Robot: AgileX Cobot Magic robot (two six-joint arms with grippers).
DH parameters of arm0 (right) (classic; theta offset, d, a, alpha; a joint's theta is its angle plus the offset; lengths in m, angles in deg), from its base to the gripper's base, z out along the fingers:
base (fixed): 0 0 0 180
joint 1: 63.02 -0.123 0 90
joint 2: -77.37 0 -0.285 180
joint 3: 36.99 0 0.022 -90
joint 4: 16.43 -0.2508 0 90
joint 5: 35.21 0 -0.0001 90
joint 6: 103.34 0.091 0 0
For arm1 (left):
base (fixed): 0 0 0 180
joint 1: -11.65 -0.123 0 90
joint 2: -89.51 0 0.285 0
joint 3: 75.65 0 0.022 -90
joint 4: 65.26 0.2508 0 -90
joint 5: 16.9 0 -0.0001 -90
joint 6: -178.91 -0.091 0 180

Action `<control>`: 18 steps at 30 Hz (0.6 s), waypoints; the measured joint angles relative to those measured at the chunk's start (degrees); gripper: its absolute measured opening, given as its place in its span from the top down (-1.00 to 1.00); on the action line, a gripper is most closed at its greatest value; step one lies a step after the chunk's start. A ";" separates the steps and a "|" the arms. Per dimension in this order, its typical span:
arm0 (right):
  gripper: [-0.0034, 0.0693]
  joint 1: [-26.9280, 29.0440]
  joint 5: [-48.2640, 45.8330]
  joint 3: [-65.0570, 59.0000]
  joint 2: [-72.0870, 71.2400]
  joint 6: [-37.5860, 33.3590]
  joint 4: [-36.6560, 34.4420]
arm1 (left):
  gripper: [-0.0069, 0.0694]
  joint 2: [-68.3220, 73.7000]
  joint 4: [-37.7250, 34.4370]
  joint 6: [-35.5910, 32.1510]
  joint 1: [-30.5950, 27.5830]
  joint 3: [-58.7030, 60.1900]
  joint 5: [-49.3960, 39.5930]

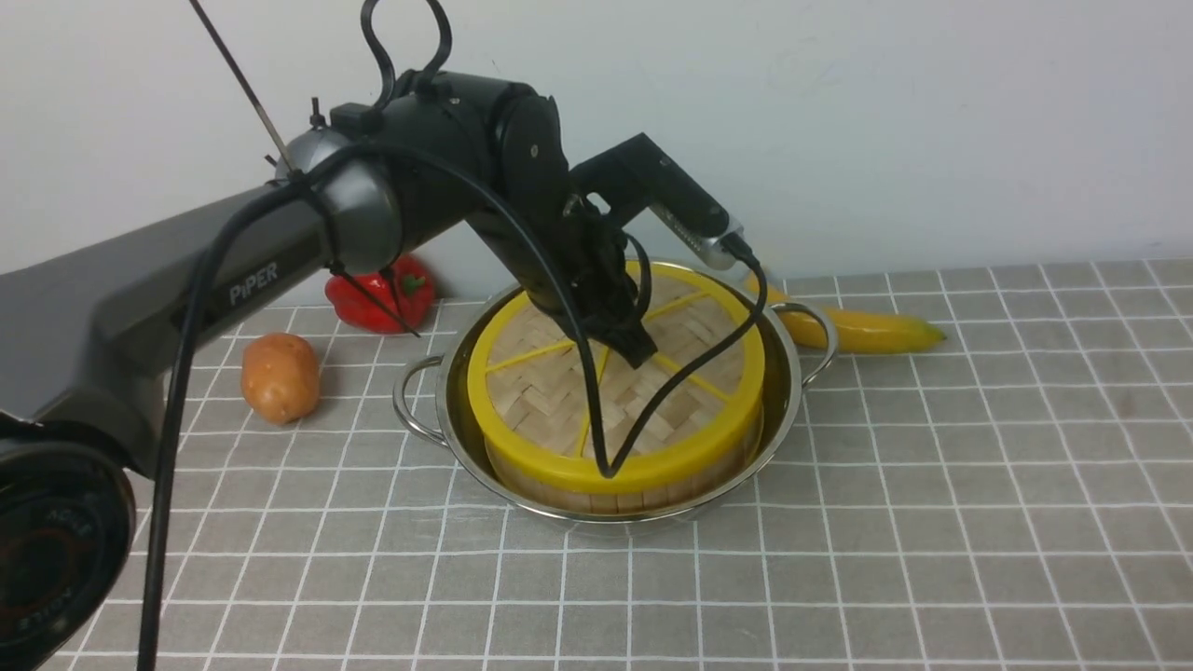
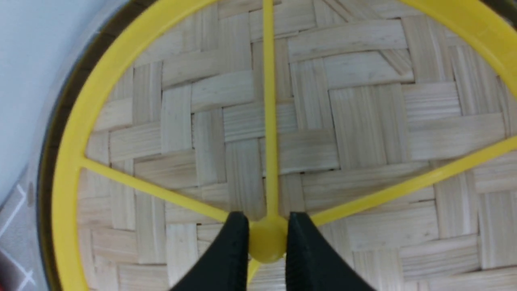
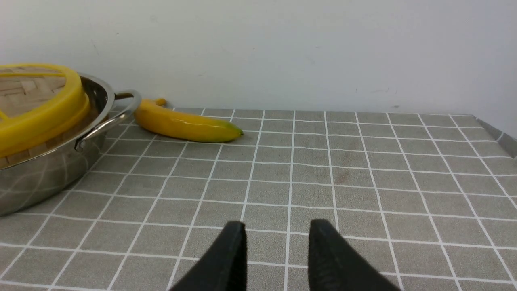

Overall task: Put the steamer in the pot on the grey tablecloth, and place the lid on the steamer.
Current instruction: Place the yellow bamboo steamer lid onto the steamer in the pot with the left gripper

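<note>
Where the steamer (image 1: pixel 559 491) sits: inside the pot, centre of the front view; only a strip of its pale bamboo side shows below the lid.
Lid (image 1: pixel 550 391): flat woven disc with a yellow rim and spokes, lying level on the steamer and covering it.
Left gripper (image 1: pixel 638 352): reaches down from the upper left of the frame to the lid's centre; its black fingers (image 2: pixel 234 242) are closed narrowly on the yellow knob (image 2: pixel 267 239), one touching each side.
Pot (image 1: pixel 781 396): shiny steel with two loop handles, standing on the tablecloth.
Tablecloth (image 1: pixel 932 522): grey with a white grid, filling the lower frame.
Right gripper (image 3: pixel 276 232): seen only by its own wrist camera; fingers parted with nothing between them, over the cloth, well apart from the pot.
Banana (image 1: pixel 867 328): behind the pot, centre right, just beside a handle.
Potato (image 1: pixel 280 377): left of the pot.
Red pepper (image 1: pixel 382 294): behind the potato.
</note>
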 joint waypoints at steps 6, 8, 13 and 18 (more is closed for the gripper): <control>0.24 0.00 0.00 0.00 0.00 0.00 0.00 | 0.54 -0.37 -0.45 -0.92 0.15 0.00 -1.21; 0.24 0.00 0.00 0.00 0.00 0.00 0.00 | 0.54 -0.37 -0.45 -0.98 0.15 0.00 -0.83; 0.24 0.00 0.00 0.00 0.00 0.00 0.00 | 0.54 -0.37 -0.45 -1.03 0.15 0.00 0.39; 0.24 0.00 0.00 0.00 0.00 0.00 0.00 | 0.54 -0.37 -0.45 -1.04 0.15 0.00 1.54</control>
